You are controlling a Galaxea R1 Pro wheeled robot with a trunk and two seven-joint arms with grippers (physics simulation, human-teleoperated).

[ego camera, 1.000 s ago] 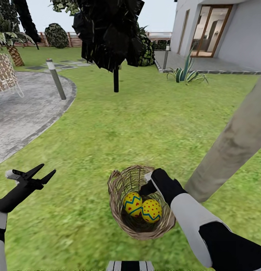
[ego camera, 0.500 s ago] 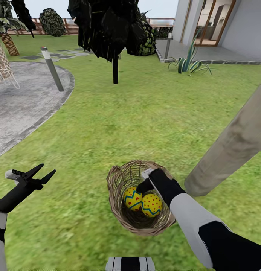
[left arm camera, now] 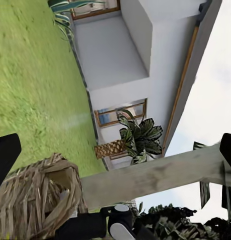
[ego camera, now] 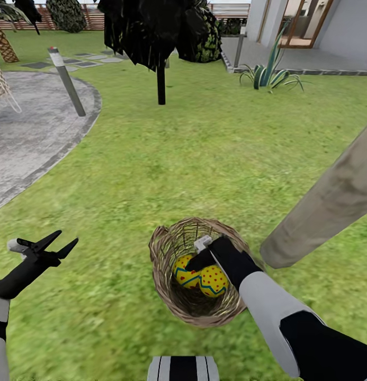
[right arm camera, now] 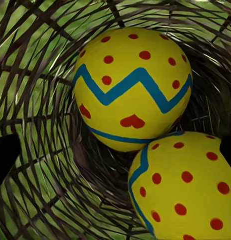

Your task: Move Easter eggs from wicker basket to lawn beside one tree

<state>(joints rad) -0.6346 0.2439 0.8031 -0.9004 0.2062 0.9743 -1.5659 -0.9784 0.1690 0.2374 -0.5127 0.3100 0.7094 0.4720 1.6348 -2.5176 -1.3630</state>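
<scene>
Right now the wicker basket [ego camera: 196,272] is sat on the lawn [ego camera: 204,159], close beside the pale trunk of the tree [ego camera: 331,203], so any egg lifted out has little way to go. The right gripper [ego camera: 196,253] is reached down into the basket mouth, lined up over two Easter eggs [ego camera: 202,278] lying touching each other at the bottom; in the right wrist view one egg [right arm camera: 131,86] is centred and a second [right arm camera: 183,187] sits beside it, which reads as a pick being set up. No egg is gripped yet.

Right jaws: spread cannot be told, since the tips are masked by the wrist and basket rim, and just dark slivers appear at the wrist view's edges. The left gripper [ego camera: 53,243] is parked aside over grass, jaws apart, holding nothing.

Only two eggs are made out; the third's whereabouts cannot be determined. The tree's canopy is cut off. The basket floor under the eggs is in shadow.
</scene>
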